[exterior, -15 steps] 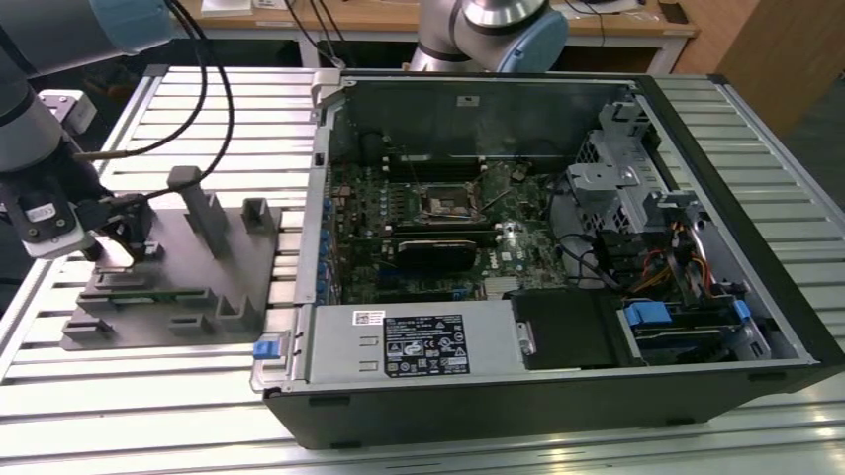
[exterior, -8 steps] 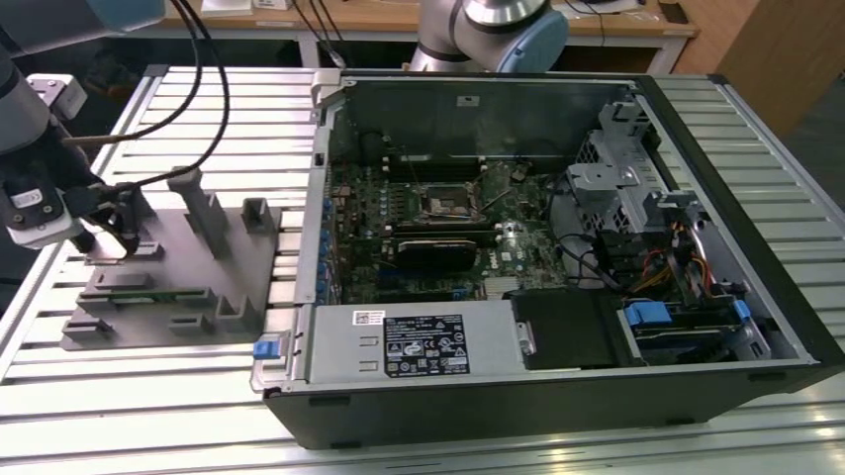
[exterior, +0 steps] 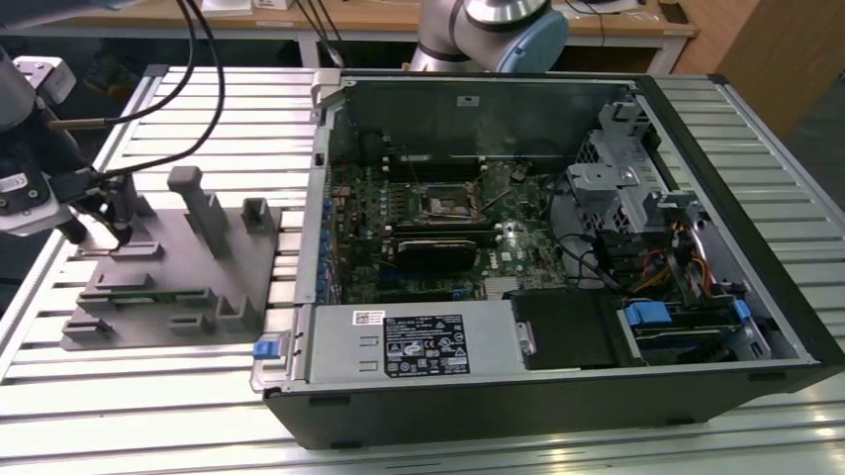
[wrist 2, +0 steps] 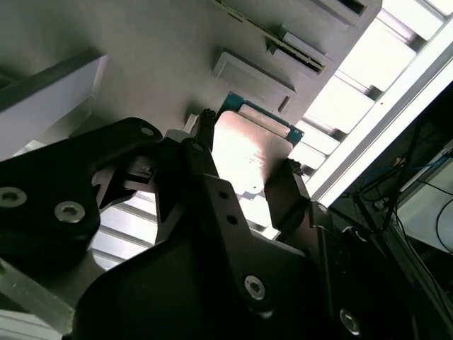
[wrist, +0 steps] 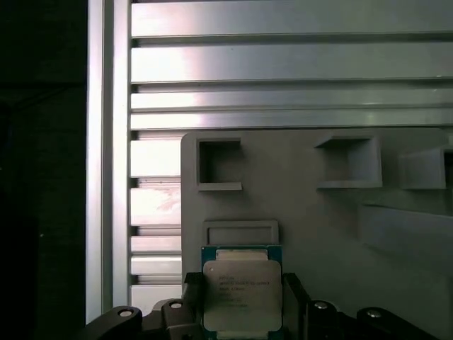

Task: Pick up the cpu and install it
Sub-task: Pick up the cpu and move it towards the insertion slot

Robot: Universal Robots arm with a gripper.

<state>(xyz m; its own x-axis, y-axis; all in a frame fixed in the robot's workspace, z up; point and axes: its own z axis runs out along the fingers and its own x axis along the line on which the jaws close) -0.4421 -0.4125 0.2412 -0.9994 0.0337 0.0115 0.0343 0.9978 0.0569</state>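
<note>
**Clamping the chip at the fixture's edge**

A black two-fingered gripper (exterior: pixel 99 233) hangs over the flat grey plastic fixture (exterior: pixel 172 272) on the slatted aluminium table (exterior: pixel 133 396). It is at the exterior view's left, well apart from the dark square socket (exterior: pixel 446 203) inside the open black computer case (exterior: pixel 555 401). In both wrist views its jaws press against opposite sides of the small square cpu (wrist: pixel 242 290) (wrist 2: pixel 248 149), silvery-topped and green-rimmed. The cpu sits near the fixture's edge, just beside a low rectangular frame (wrist: pixel 241 232).

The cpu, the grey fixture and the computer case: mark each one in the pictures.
cpu (wrist: pixel 243 297): first wrist view, on its silvery metal top.
grey fixture (exterior: pixel 158 269): exterior view, on its flat base.
computer case (exterior: pixel 528 408): exterior view, on its black near wall.
</note>
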